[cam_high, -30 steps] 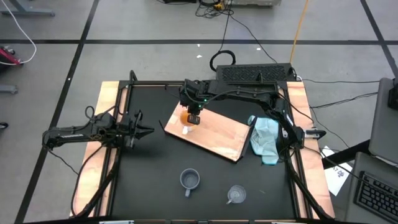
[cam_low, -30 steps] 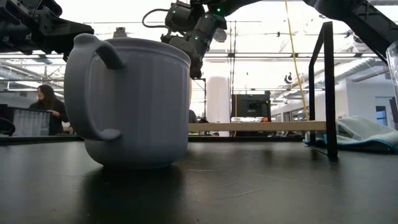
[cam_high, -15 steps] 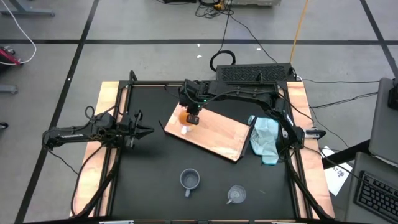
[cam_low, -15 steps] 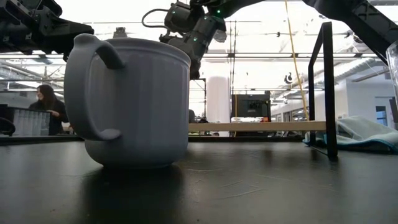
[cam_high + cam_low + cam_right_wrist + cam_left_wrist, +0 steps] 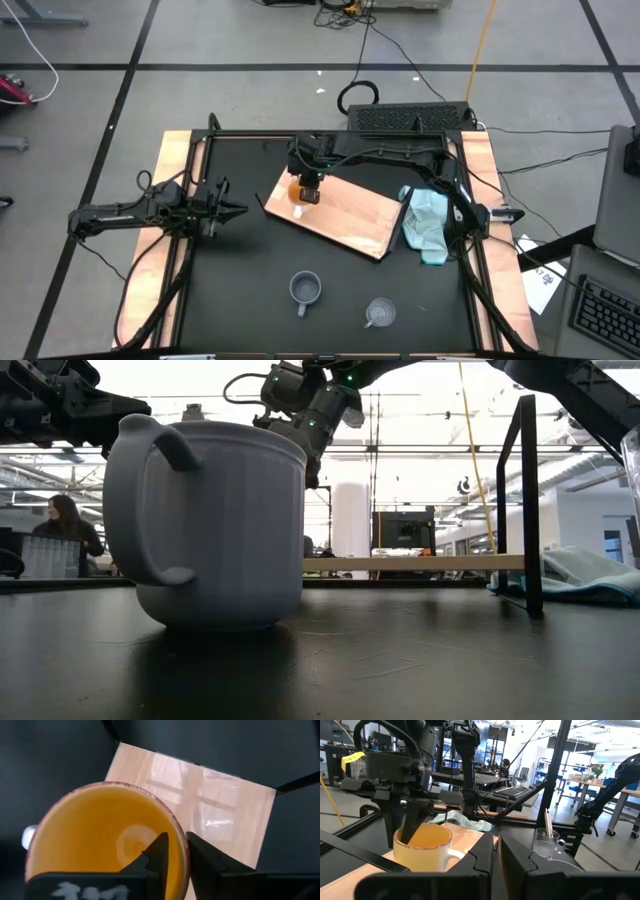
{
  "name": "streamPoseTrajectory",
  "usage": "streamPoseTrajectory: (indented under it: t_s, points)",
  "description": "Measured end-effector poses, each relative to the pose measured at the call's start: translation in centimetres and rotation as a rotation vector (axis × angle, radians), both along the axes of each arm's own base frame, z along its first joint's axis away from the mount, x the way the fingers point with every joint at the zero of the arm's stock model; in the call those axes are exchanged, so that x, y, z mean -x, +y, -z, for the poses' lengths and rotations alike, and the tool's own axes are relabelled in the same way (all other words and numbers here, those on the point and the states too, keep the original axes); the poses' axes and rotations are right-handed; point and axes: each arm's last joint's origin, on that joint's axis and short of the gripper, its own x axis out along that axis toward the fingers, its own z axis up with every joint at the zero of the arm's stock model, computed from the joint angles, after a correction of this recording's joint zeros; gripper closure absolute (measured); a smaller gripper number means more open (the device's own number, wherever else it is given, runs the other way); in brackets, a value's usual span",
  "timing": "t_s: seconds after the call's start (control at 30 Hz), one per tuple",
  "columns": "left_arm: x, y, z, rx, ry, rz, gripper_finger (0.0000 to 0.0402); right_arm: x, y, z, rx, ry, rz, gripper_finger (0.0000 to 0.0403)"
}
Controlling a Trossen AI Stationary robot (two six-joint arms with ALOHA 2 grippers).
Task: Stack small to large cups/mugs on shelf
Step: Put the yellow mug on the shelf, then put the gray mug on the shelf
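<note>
Now the right gripper [image 5: 307,188] hangs over the far left corner of the shelf [image 5: 350,215], straddling the rim of the orange mug [image 5: 297,189]. In the right wrist view one finger sits inside the mug and the other outside, with the mug's wall in the narrow gap between them; whether the fingers [image 5: 161,851] press on the wall or stand just off it cannot be told. The mug stands upright on the light-wood board, close to that board's far left corner, as the left wrist view also shows [image 5: 422,847].

The shelf lies flat and skewed on the black bench [image 5: 230,270], towards the bench's far side. A light blue cloth [image 5: 428,224] is bunched just beside the shelf's right end, near the bench's right edge.

The grey-blue mug [image 5: 305,289] stands upright on the bench near the front edge, about midway along it; in the low view it fills the foreground [image 5: 205,525]. The clear glass cup [image 5: 380,313] stands to its right, nearer the front edge, apart from the mug.

The left gripper [image 5: 232,210] waits over the left side of the bench, just short of the shelf's left end, its fingers almost together and holding nothing.

A person [image 5: 65,525] sits in the room beyond the bench.
</note>
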Motion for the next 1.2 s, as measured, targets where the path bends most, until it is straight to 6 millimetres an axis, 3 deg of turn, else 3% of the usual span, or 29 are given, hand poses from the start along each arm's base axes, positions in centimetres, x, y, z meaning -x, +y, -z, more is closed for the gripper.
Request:
streamPoseTrajectory:
  t_s: [0.3,0.43,0.67,0.8,1.0,1.2]
  points:
    - [0.0,0.0,0.0,0.001,0.001,0.000,0.0369,0.3,0.4,-1.2,0.004,-0.026,-0.005,0.0283]
    - [0.0,0.0,0.0,0.000,0.000,0.000,0.0369,0.9,0.6,-2.6,0.008,-0.054,-0.002,0.0267]
    - [0.0,0.0,0.0,-0.011,-0.002,-0.001,0.0369,3.3,1.2,-8.0,0.045,-0.177,-0.012,0.0264]
    - [0.0,0.0,0.0,-0.021,-0.003,-0.001,0.0369,5.9,2.9,-11.7,0.063,-0.230,-0.043,0.0295]
    - [0.0,0.0,-0.2,-0.023,-0.024,-0.001,0.0369,10.3,6.5,-16.4,0.127,-0.274,-0.089,0.0393]
    - [0.1,-0.4,-0.4,-0.056,-0.032,0.134,0.0369,14.7,10.6,-17.2,0.187,-0.278,-0.080,0.0401]
